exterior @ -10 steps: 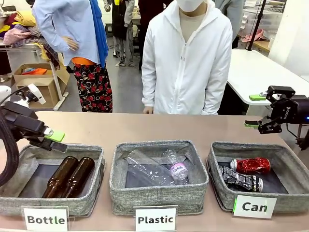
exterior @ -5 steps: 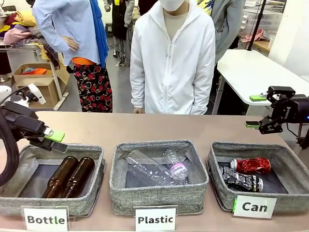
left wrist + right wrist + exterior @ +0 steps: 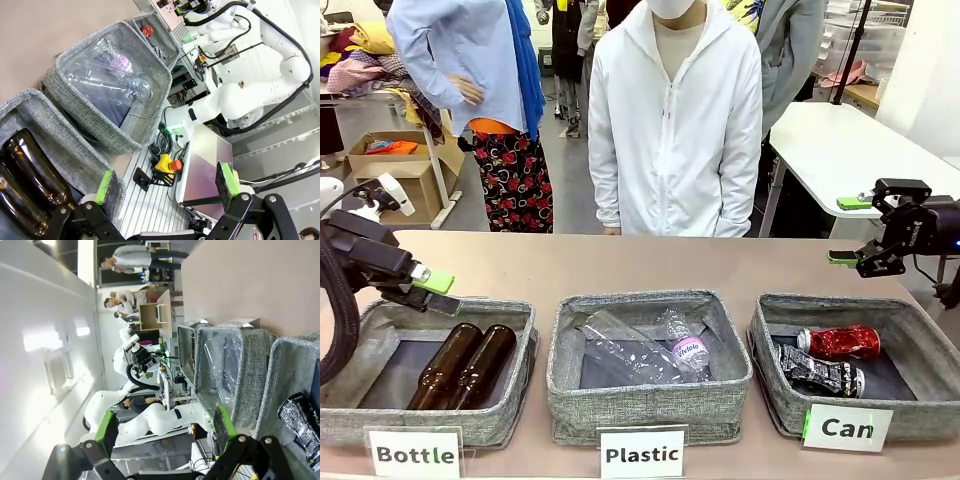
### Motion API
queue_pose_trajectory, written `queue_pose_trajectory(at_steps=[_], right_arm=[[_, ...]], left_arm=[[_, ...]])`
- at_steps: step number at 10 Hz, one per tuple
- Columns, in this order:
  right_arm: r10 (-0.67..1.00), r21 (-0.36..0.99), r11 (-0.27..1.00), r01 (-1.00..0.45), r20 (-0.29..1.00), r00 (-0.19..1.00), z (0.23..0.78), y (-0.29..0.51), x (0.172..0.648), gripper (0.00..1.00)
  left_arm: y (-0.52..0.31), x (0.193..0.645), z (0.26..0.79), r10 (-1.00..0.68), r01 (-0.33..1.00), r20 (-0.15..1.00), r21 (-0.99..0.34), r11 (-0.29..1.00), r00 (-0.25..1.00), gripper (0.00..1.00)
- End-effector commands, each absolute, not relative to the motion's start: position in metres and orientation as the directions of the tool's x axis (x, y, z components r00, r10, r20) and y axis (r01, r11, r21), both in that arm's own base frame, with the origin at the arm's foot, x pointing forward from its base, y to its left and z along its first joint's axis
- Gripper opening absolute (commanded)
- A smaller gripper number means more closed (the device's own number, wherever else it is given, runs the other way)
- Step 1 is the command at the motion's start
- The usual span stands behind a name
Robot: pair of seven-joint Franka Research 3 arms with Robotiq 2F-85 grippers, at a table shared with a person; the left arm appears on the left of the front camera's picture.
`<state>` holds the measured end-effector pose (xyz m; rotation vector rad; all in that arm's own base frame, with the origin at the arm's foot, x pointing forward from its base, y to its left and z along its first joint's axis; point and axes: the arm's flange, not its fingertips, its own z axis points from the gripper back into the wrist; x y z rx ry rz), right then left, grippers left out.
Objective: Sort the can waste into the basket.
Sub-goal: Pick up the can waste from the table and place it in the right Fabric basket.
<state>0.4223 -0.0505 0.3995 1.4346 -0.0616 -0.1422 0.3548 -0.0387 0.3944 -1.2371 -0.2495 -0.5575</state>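
Observation:
Two crushed cans lie side by side in the grey basket behind the white "Can" card: a shiny red can and a black can with silver-white print. My right gripper hovers open above the table behind the middle of that basket's far edge, holding nothing. In the right wrist view the black can shows inside the basket, beyond my open gripper. My left gripper is open over the far left corner of the "Bottle" basket; its wrist view shows open fingers and the distant red can.
The "Bottle" basket holds two brown glass bottles. The "Plastic" basket in the middle holds clear plastic bottles. A person in a white jacket stands at the far edge. Bare tabletop lies behind the baskets.
The person has stepped a little toward picture left. Both arms and the cans have stayed put.

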Motion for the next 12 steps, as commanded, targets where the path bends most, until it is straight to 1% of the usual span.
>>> queue_pose_trajectory(at_steps=[1,12], right_arm=[[-0.126,0.991,0.126,0.053,-0.037,0.991,0.4034,-0.0533,0.4238,1.00],[-0.126,0.991,0.126,0.053,-0.037,0.991,0.4034,-0.0533,0.4238,1.00]], left_arm=[[-0.0368,0.3531,0.3945,-0.271,0.541,0.484,-0.816,0.203,0.832,1.00],[-0.0368,0.3531,0.3945,-0.271,0.541,0.484,-0.816,0.203,0.832,1.00]])
